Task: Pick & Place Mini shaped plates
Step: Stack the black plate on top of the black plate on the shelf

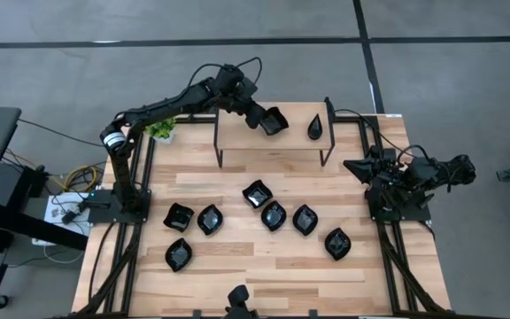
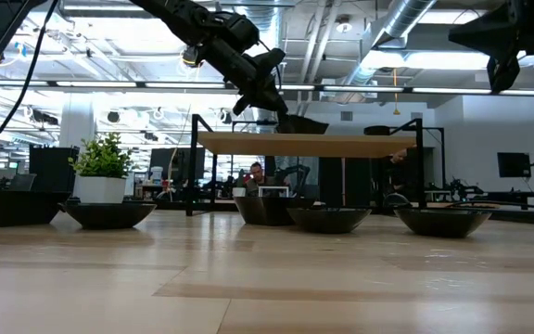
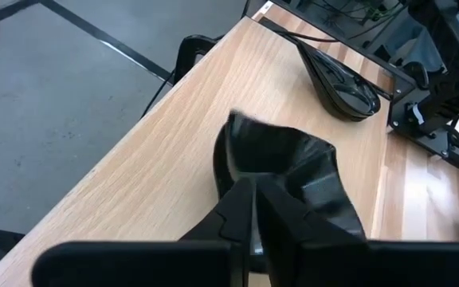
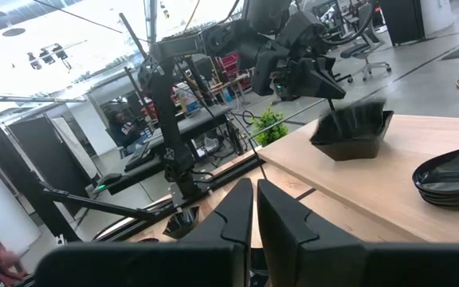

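Placing a square plate [image 1: 274, 121] on the shelf [image 1: 237, 142], the left claw [image 1: 264, 118] is gripping its rim; next it is needing to let go. The right claw [image 4: 255, 209] is waiting narrow beside the table [image 1: 237, 266].

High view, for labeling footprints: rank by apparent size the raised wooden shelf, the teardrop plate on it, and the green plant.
1. Raised wooden shelf
2. Green plant
3. Teardrop plate; close to the plant, so that order is unsure.
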You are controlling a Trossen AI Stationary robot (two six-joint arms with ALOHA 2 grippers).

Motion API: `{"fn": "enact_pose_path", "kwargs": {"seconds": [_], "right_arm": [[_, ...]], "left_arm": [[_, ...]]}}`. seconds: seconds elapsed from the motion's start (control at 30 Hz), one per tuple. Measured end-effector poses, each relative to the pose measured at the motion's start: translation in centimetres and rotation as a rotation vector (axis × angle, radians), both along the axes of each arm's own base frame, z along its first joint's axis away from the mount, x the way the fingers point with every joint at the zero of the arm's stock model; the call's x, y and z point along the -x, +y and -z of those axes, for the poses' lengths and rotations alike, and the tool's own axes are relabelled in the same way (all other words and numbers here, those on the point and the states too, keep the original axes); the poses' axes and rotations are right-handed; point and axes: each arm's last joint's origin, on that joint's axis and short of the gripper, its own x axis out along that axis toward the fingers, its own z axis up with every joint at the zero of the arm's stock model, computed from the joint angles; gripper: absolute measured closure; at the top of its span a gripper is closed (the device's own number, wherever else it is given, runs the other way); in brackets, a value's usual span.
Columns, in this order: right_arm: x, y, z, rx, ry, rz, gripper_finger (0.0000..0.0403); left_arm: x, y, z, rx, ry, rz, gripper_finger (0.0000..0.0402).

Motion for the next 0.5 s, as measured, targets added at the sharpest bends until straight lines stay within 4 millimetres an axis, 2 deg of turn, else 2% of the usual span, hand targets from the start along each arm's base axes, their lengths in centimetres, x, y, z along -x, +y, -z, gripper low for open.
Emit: {"fn": "enact_pose_path", "kwargs": {"seconds": [0.13, 0.37, 0.5], "right_arm": [[0.0, 0.0, 0.0, 0.0, 0.0, 0.0, 0.0386], [0.0, 0.0, 0.0, 0.0, 0.0, 0.0, 0.0386], [0.0, 0.0, 0.0, 0.0, 0.0, 0.0, 0.0386]], "left_arm": [[0.0, 0.0, 0.0, -0.02, 0.002, 0.013, 0.0374], [0.5, -0.1, -0.9, -0.018, -0.017, -0.001, 0.0323], [1.3, -1.8, -2.5, 0.057, -0.033, 0.05, 0.0311]]}}
